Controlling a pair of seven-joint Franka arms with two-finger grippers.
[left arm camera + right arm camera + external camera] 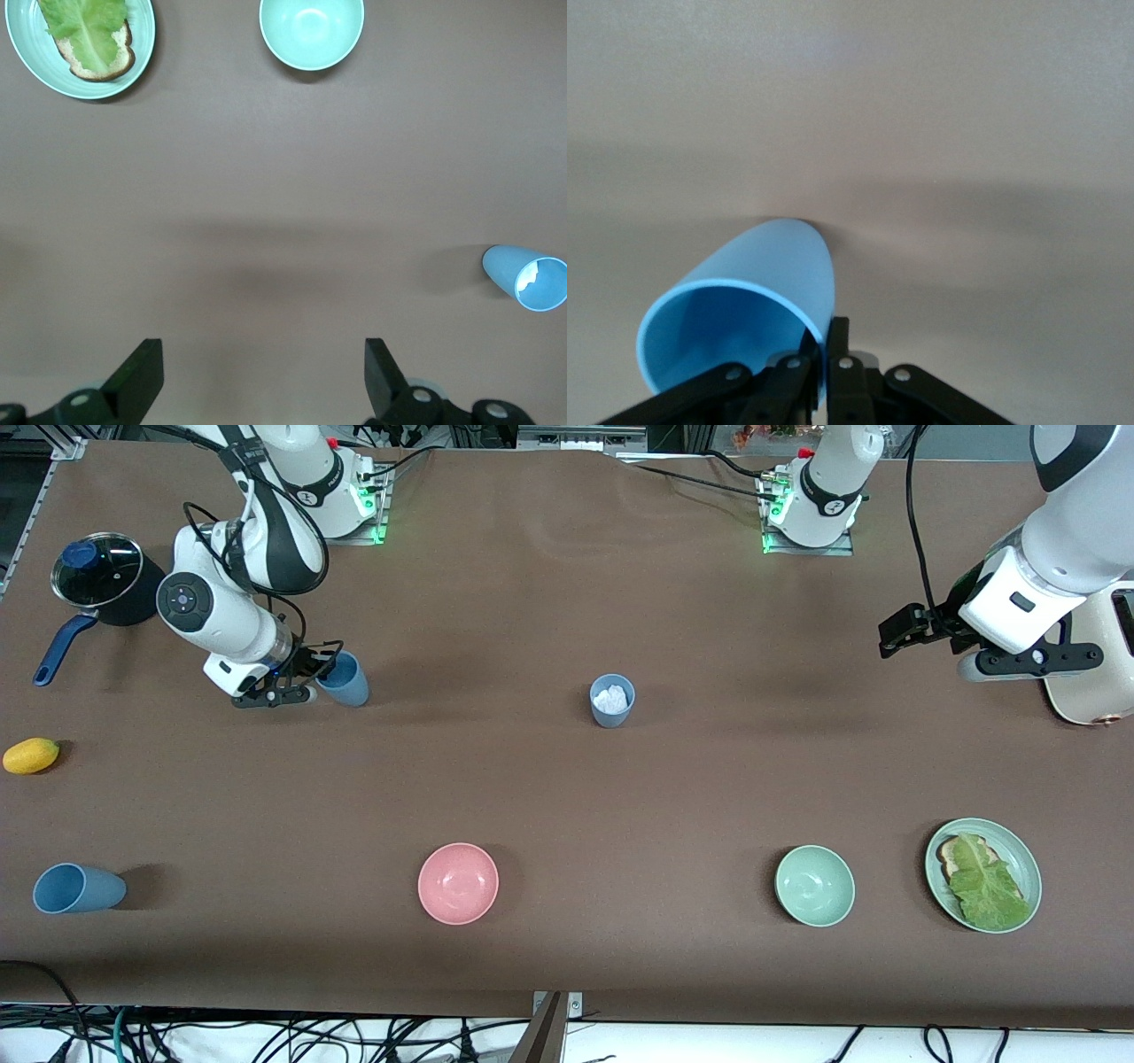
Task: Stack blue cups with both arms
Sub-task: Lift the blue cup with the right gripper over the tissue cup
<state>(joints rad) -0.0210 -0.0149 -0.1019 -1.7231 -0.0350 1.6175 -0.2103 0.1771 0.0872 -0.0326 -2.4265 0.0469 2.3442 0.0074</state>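
My right gripper (312, 675) is shut on the rim of a sky blue cup (347, 682) and holds it tilted, low over the table near the right arm's base. In the right wrist view one finger is inside the cup (744, 310) and one outside, with the gripper (828, 354) pinching the wall. A grey-blue cup (611, 701) stands upright mid-table with something white inside; it also shows in the left wrist view (527, 277). Another blue cup (78, 888) stands upright near the front camera at the right arm's end. My left gripper (897, 634) (261, 376) is open and empty, high over the left arm's end.
A pink bowl (458, 883), a pale green bowl (814, 885) and a green plate (1019, 850) with bread and lettuce sit in a row near the front camera. A lidded black pot (99, 576) and a yellow fruit (31, 755) lie at the right arm's end. A cream appliance (1094, 691) stands under the left arm.
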